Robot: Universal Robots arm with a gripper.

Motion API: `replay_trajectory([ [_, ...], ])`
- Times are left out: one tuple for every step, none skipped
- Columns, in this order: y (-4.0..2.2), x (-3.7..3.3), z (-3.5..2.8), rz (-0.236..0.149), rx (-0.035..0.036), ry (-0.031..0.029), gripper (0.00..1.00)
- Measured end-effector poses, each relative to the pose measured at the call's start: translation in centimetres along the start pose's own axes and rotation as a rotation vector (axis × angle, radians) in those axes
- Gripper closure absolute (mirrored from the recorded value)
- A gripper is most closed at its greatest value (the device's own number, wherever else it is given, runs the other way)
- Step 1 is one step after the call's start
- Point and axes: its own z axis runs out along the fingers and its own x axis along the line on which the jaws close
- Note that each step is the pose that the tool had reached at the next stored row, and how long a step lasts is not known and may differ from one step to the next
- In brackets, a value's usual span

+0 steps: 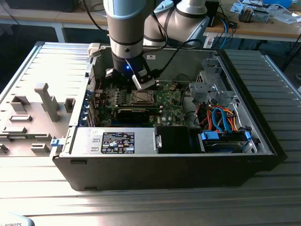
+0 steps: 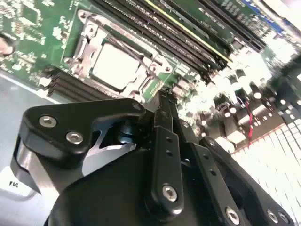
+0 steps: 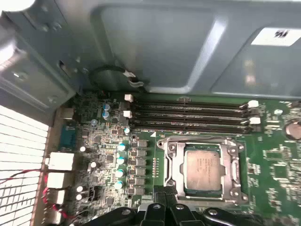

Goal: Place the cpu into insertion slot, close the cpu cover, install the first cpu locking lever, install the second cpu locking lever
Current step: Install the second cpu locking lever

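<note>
- One arm [image 1: 123, 28] is counted in the exterior view.
- One open case [image 1: 164, 141] is seen on the tabletop [image 1: 37, 61].
- One green board [image 3: 277, 160] is counted.
- One cpu [image 3: 203, 168] is seen, lying in one slot [image 3: 170, 165].
- One cover [image 3: 233, 162] is counted over it.
- Four long black memory slots [image 3: 188, 116] are counted beside the slot in the first wrist view.

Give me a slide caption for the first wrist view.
Wrist view of the cpu seated in the insertion slot, cpu cover closed around it, beside the memory slots.
</note>
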Motion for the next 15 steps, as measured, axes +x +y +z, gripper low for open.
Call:
replay_trajectory([
  [0.14, -0.02, -0.58, 0.0, 0.0032, 0.0002, 0.89],
  [0.17, -0.06, -0.67, 0.0, 0.007, 0.0004, 0.89],
  [0.17, -0.11, -0.7, 0.0, 0.0156, 0.0017, 0.89],
  [0.17, -0.19, -0.71, 0.001, 0.032, 0.0041, 0.89],
  [0.16, -0.26, -0.72, 0.001, 0.0507, 0.0061, 0.89],
  [0.15, -0.36, -0.72, 0.001, 0.0692, 0.0075, 0.89],
  [0.15, -0.54, -0.71, 0.001, 0.0875, 0.0095, 0.89],
  [0.14, -0.78, -0.7, 0.001, 0.1023, 0.0125, 0.89],
  [0.12, -1.08, -0.7, 0.002, 0.1101, 0.0171, 0.89],
  [0.08, -1.76, -0.68, 0.004, 0.1192, 0.0277, 0.89],
  [0.05, -2.28, -0.61, 0.006, 0.1214, 0.0366, 0.89],
  [-0.02, -2.84, -0.43, 0.007, 0.121, 0.0468, 0.89],
  [-0.08, -3.14, -0.24, 0.009, 0.1208, 0.0526, 0.89],
  [-0.13, -3.22, -0.06, 0.01, 0.1207, 0.0547, 0.89],
  [-0.18, -3.24, 0.12, 0.01, 0.1207, 0.0561, 0.89],
])
